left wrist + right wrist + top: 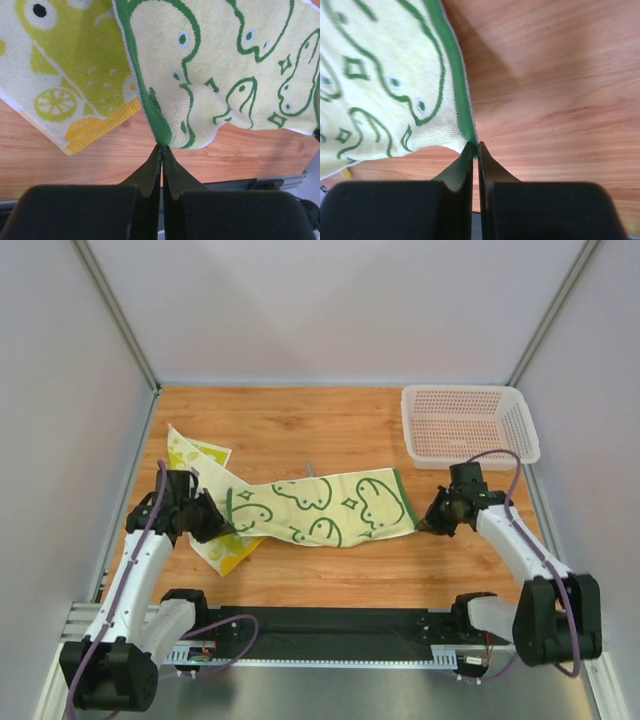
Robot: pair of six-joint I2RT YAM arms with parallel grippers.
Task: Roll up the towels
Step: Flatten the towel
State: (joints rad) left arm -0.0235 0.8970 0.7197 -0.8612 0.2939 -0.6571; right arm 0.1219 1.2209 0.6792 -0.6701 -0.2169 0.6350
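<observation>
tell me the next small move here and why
Probably lift both ends slightly and draw them apart to flatten it: the left gripper and right gripper each pinch a corner of the green-outlined towel, which lies wrinkled, overlapping the lemon towel.

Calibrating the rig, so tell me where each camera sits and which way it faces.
Top external: above and behind the arm bases, looking down on the table, green-edged towel, lemon-print towel and basket; both arms show.
Left wrist: on the left arm, looking along the left gripper, shut on the green-edged towel's corner; lemon-print towel beside.
Right wrist: on the right arm, looking along the right gripper, shut on that towel's other end.
Shared: both wrist views show the green-edged towel.
</observation>
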